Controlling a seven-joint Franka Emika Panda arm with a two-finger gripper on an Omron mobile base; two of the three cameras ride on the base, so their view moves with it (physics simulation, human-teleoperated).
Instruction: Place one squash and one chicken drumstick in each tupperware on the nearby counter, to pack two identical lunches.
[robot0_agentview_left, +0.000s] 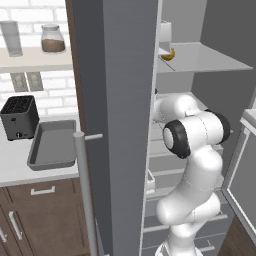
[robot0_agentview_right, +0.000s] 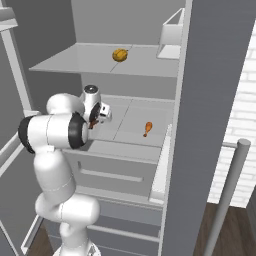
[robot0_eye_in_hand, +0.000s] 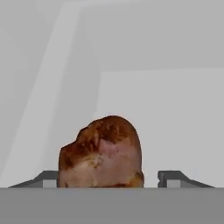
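In the hand view a chicken drumstick (robot0_eye_in_hand: 103, 153) shows its thick brown meaty end between the two fingertips of my gripper (robot0_eye_in_hand: 108, 179). The jaws are open around it, the left one close against it and a gap on the right. In the right base view my hand reaches onto the fridge's middle shelf, with a bit of that drumstick (robot0_agentview_right: 91, 123) showing under it. A second drumstick (robot0_agentview_right: 147, 128) lies further right on the same shelf. One squash (robot0_agentview_right: 120, 55) (robot0_agentview_left: 168, 54) sits on the shelf above. A grey tupperware (robot0_agentview_left: 52, 145) stands on the counter left of the fridge.
The open fridge door (robot0_agentview_left: 117, 125) with its long bar handle (robot0_agentview_left: 84, 190) stands between the arm and the counter. A black toaster (robot0_agentview_left: 19, 117) sits left of the tupperware. A white bin (robot0_agentview_right: 172, 35) is fixed to the inside of the fridge door. Drawers lie below the middle shelf.
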